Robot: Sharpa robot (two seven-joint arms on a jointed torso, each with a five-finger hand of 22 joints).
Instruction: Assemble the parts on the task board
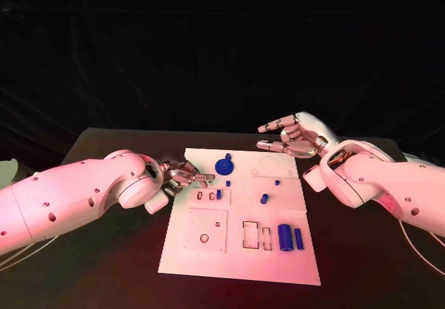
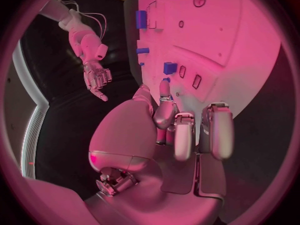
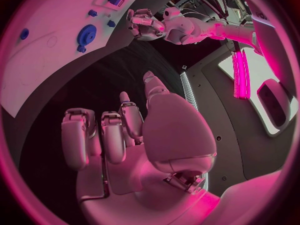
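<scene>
The white task board (image 1: 243, 254) lies in the middle of the black table (image 1: 111, 257). The left hand (image 1: 182, 175) sits at the board's left edge with its fingers curled in — I cannot tell if it holds anything. The right hand (image 1: 291, 140) floats by the far right corner, fingers apart, holding nothing. A blue gear (image 1: 224, 167) sits near the far edge — two blue pegs (image 1: 291, 237) stand near the right.

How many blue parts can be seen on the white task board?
8 on the task board: the gear, a small piece at its far edge, another below it, one beside the left hand, two pegs mid-board, and two bars nearest the robot. The left hand may hide others.
</scene>
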